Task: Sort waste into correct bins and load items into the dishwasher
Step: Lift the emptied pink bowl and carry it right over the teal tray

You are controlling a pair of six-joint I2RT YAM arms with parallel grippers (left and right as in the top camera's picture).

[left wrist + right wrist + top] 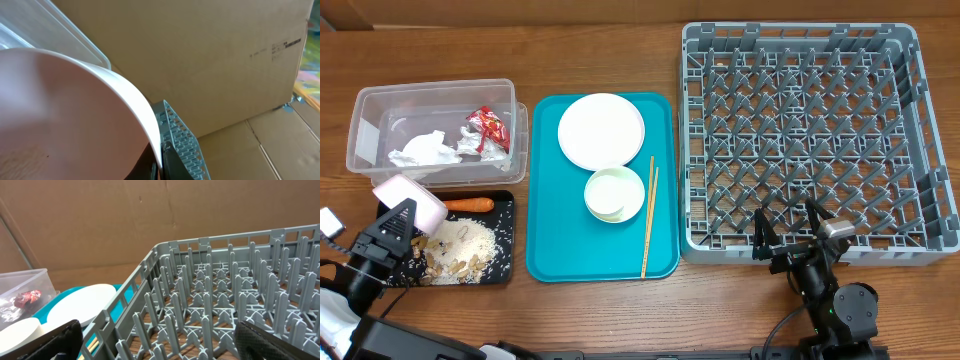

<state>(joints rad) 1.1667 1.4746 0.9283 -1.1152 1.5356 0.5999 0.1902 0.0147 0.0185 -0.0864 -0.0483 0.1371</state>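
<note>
The left tool [400, 212] is squeezed tight on a pinkish bowl [398, 190]. It holds the bowl up at the left end of the black tray [507, 215], near the front left of the counter [620, 310]. In the left wrist view the bowl is so close that it fills the lower left of the picture, with a big cardboard box [210, 60] behind it.

The black tray has food in it. An orange carrot [468, 204] lies along its back edge. White rice [470, 238] sits in a pile in the middle, and beige scraps [455, 265] lie at the front of that pile.

Just behind the black tray is the clear tub [365, 110]. A crumpled white tissue [423, 152] and a red-and-silver wrapper [488, 127] lie inside it, side by side.

A teal tray [555, 230] sits in the middle of the counter. On it are a round plate [601, 130] at the back and a white bowl [615, 192] in front of it, almost touching. (I cannot tell if something small sits inside that bowl.) Two wooden chopsticks [649, 215] lie to the right of the white bowl, pointing from front to back.

The big grey dish rack [688, 150] stands on the right, just beside the teal tray. Only its own pegs show inside.

The right tool [788, 225] is spread wide and holds nothing. It is at the front edge of the rack, with its fingertips over the front wall.
</note>
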